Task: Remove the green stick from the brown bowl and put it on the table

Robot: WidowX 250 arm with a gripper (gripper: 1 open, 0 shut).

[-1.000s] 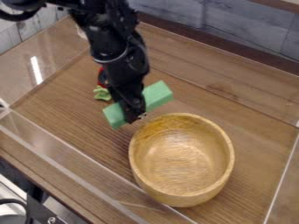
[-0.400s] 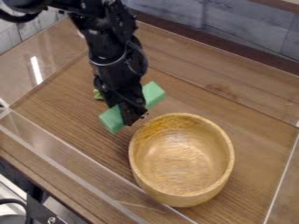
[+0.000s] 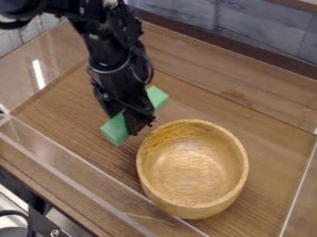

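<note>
**Your end effector is gripping the green stick beside the brown bowl**

You are holding the green stick (image 3: 117,129) in the end effector (image 3: 133,114), whose fingers are closing around the block's middle. That middle is hiding behind the dark fingers, so you are seeing the stick as two mint-green parts: one is showing at the lower left of the grip, the other is sticking out at the upper right. The block is lying on a slant across the view, outside the brown bowl (image 3: 194,168), just beyond its upper-left rim. Whether its underside is touching the desk (image 3: 56,105) or hanging a little above it, you cannot tell from this angle; the fingertips are hard to separate from the dark shapes around them.

Your black arm (image 3: 109,51) is coming in from the top left, and the top edge of the picture is cutting off its upper part. It is also covering a good strip of the wood-grain desk behind it. The bowl is standing at the lower right of the grip, with its round rim and pale inside facing you. Along the lower left, a clear wall (image 3: 89,182) is edging the desk. In the bottom left corner, dark equipment (image 3: 15,222) is running out of view, too cropped for you to identify.
</note>
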